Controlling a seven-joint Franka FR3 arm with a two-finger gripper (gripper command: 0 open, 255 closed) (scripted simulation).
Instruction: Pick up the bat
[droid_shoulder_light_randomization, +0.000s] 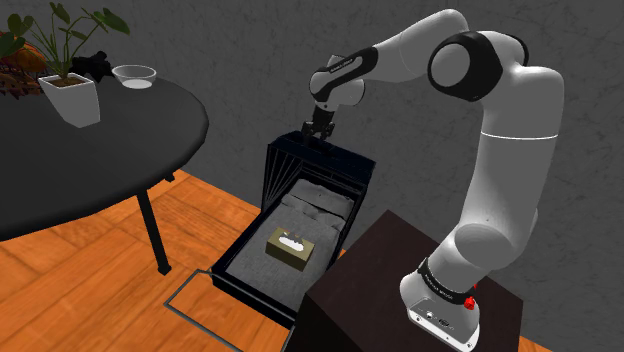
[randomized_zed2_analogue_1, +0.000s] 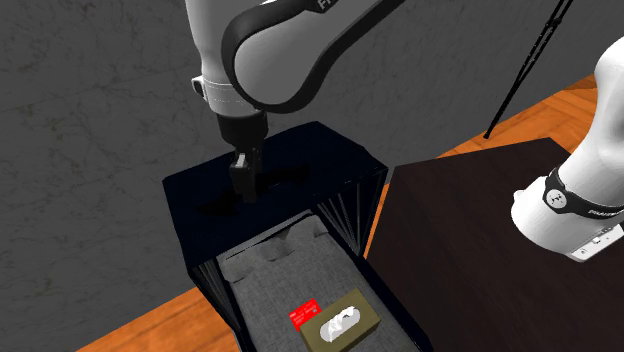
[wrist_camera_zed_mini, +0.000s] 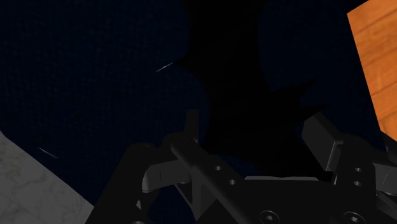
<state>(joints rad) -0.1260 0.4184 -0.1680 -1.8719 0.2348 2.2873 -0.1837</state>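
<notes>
Grey wall (randomized_zed2_analogue_1: 100, 80), black surface (randomized_zed2_analogue_1: 330, 150), hand (randomized_zed2_analogue_1: 243, 182) low over the bat
From here the black bat (wrist_camera_zed_mini: 229, 76) lies flat on that surface, right under the hand, whose fingers (wrist_camera_zed_mini: 191, 127) stand apart, gripping nothing; I'd call this the final approach, and next it needs a short straight drop and a square close

Bat (wrist_camera_zed_mini: 235, 95): a flat, pure-black shape with a jagged, scalloped outline that I read as spread wings. It lies flat on a very dark blue top directly beneath my claw (wrist_camera_zed_mini: 253, 124). Its body runs through the gap between the two parted fingers (wrist_camera_zed_mini: 191, 127) and on past their tips, and only the bare top shows outside the left finger. It is black on near-black, so I can make out no surface detail, nor whether either finger touches it.
</notes>
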